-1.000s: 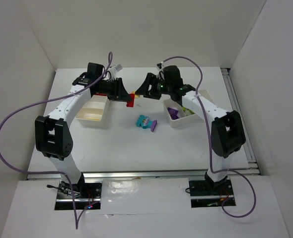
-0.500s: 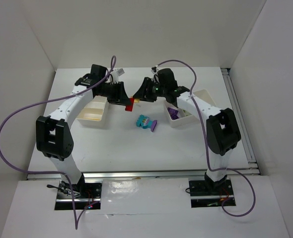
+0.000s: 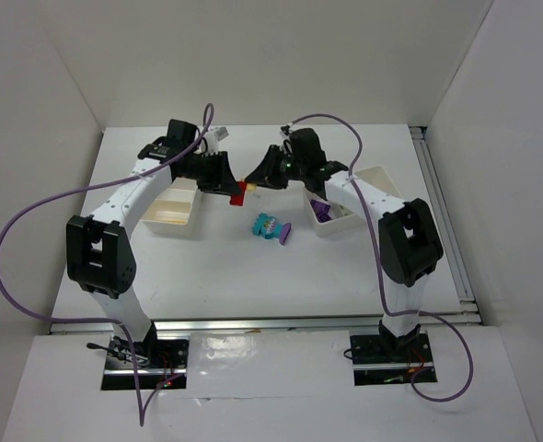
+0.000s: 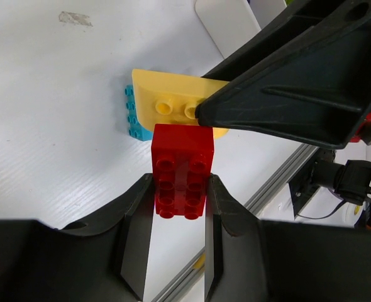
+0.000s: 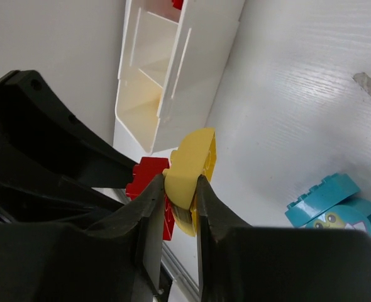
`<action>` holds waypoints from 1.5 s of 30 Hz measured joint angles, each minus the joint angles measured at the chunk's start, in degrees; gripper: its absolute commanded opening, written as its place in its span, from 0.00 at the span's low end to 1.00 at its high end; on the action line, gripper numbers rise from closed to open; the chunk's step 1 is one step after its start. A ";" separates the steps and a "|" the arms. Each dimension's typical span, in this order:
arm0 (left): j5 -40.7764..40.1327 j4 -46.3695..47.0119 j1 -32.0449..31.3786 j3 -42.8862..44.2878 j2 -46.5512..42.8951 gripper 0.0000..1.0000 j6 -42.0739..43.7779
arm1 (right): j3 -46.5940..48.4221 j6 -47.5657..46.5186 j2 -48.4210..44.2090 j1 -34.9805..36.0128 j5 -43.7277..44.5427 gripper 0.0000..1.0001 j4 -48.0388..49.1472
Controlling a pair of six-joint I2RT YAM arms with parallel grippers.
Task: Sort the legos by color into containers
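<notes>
**A:** Why did both arms meet above the table point(image 3: 207, 267), between the white trays point(image 3: 173, 216)?

**B:** To split joined legos, I'd say. The left claw point(image 4: 178, 189) pinched the red brick point(image 4: 182, 157), and the right claw point(image 5: 180, 189) pinched the yellow piece point(image 5: 195, 157) stuck to it. A cyan brick point(image 3: 268, 224) lay unsorted nearby.

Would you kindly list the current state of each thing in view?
left end effector: shut on red brick.
right end effector: shut on yellow brick.
red brick: gripped, touching yellow brick.
cyan brick: lying loose, ungripped.
right tray: holding purple brick.
</notes>
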 measured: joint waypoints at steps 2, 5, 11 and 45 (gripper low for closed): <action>0.00 0.15 0.00 0.00 -0.02 0.00 0.00 | -0.07 0.44 0.04 0.13 1.11 0.00 -0.66; 0.02 0.50 0.07 0.00 -0.02 0.00 0.00 | -0.92 0.50 0.07 0.22 2.36 0.00 -1.33; 0.11 0.94 1.22 0.00 -0.02 0.00 -0.04 | -4.57 0.50 0.17 0.20 3.96 0.00 -2.75; -39.06 -3.50 12.72 29.64 25.59 0.85 -18.01 | -1.07 -7.37 -0.61 -0.72 13.51 0.00 -13.55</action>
